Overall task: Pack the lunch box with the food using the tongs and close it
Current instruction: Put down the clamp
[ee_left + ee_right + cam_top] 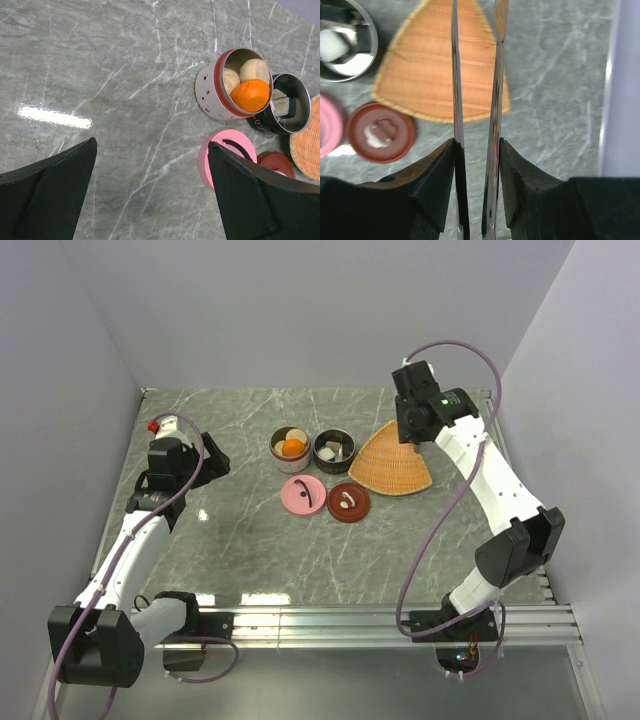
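Note:
The lunch box is two round tins side by side. The white, red-rimmed tin (210, 92) holds cream balls (254, 70) and an orange ball (250, 95). The dark tin (333, 450) holds sushi rolls (286, 107). My right gripper (477, 145) is shut on the silvery tongs (455, 75), whose two arms point out over the orange woven tray (425, 75) with nothing between them. My left gripper (152, 145) hangs wide open and empty over bare marble, left of the tins.
A pink lid (302, 495) and a dark red lid (348, 502) lie flat in front of the tins. The grey marble table (240, 540) is walled on the left, back and right. An aluminium rail (400, 618) runs along the near edge.

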You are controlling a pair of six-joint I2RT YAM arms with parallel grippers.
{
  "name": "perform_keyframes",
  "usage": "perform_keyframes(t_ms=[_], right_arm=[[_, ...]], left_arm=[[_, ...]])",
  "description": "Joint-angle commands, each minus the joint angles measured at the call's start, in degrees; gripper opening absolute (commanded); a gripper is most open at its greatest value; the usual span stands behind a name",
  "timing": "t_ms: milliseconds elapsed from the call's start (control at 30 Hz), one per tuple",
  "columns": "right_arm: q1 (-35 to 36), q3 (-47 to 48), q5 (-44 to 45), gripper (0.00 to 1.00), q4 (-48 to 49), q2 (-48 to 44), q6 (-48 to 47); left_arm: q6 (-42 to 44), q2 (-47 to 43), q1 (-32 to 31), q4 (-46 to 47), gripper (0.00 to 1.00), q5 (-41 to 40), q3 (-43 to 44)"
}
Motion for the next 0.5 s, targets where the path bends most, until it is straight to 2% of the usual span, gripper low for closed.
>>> perform_keyframes(t_ms=[0,233,467], right_arm=[[-2.9,-2.7,2.1,0.47,3.2,-2.7,-2.9],[-10.8,-11.6,1.0,0.47,7.5,-6.1,-5.6],[-14.7,-16.3,-1.5,0.47,10.6,-7.6,-8.3]], left_arm=[[0.5,-0.3,0.3,1.4,0.99,0.2,0.6],[0.7,0.0,0.6,1.3,1.00,0.2,0.7],[0.7,0.6,0.6,1.3,0.99,0.2,1.0]])
